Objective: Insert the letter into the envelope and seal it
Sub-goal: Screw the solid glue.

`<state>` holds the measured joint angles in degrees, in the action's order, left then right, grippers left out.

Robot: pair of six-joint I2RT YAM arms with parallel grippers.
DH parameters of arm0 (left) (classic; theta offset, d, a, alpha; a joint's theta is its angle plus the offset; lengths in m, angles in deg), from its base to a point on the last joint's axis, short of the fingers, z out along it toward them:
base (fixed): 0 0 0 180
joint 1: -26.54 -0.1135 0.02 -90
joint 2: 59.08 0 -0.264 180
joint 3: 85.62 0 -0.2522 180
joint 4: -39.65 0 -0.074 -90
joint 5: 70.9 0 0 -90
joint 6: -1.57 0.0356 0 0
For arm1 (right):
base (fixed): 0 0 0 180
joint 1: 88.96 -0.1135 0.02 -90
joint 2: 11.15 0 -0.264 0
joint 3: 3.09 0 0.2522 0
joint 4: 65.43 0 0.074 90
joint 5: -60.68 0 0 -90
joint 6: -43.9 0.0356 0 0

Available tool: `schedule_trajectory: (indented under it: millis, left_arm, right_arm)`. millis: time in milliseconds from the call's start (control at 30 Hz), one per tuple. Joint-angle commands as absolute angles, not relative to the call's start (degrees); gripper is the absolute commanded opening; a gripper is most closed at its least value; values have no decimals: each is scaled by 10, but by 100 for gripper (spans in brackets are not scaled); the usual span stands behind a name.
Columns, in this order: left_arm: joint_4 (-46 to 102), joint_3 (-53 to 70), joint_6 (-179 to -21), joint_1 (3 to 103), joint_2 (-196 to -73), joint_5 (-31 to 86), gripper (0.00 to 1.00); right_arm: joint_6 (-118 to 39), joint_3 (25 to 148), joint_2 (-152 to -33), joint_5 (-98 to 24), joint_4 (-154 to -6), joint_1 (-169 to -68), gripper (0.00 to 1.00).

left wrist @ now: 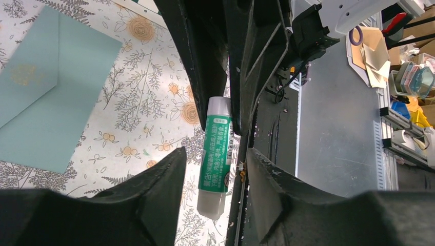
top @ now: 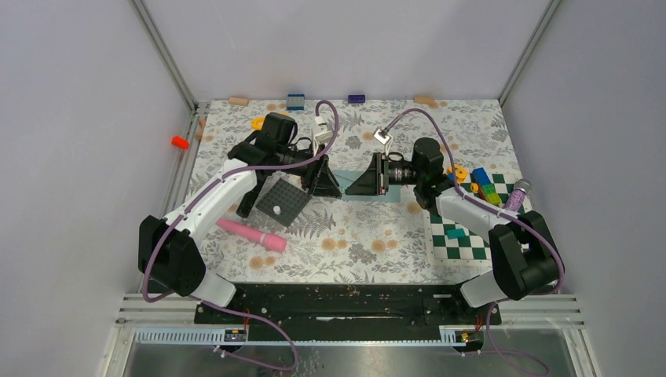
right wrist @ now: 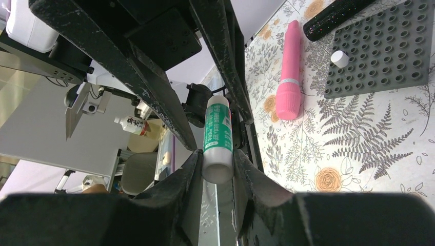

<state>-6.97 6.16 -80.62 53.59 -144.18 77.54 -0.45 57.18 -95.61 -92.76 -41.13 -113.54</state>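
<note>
The teal-grey envelope [left wrist: 51, 87] lies flat on the floral cloth; in the top view only a strip of it [top: 363, 197] shows under the two grippers. No letter shows in any view. My right gripper [top: 355, 185] [right wrist: 218, 154] is shut on the white end of a green-and-white glue stick [right wrist: 218, 130], held above the table's middle. My left gripper [top: 333, 186] [left wrist: 215, 154] faces it, open, with its fingers either side of the glue stick [left wrist: 218, 148] and a gap on both sides.
A dark grey studded mat [top: 281, 202] and a pink cylinder [top: 251, 234] lie under the left arm. A green-white chequered board [top: 463, 239], coloured bricks [top: 484, 184] and a purple glitter tube [top: 517, 194] are at the right. Small blocks [top: 295, 100] line the back edge.
</note>
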Motion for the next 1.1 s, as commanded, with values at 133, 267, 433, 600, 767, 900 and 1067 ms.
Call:
schedule_trajectory:
  millis: [133,267,433,600,767,900,1067]
  left_arm:
    - [-51,68,-792,535,-1421,785,47]
    - [-53,69,-790,535,-1422,781,43]
    - [-53,67,-792,535,-1422,778,32]
    - [-53,65,-795,535,-1425,776,25]
    - [-53,66,-794,536,-1424,771,22]
    - [-57,70,-782,537,-1411,752,22]
    - [-83,77,-736,560,-1385,692,22]
  right_arm:
    - [-19,572,-956,-917,-390,-1120,21]
    - [-21,572,-955,-916,-390,-1118,20]
    - [-29,573,-959,-916,-401,-1119,20]
    - [-35,575,-965,-919,-407,-1118,21]
    - [-32,580,-966,-925,-410,-1118,44]
    - [-31,599,-958,-932,-440,-1112,75]
    - [-17,601,-951,-938,-446,-1093,81]
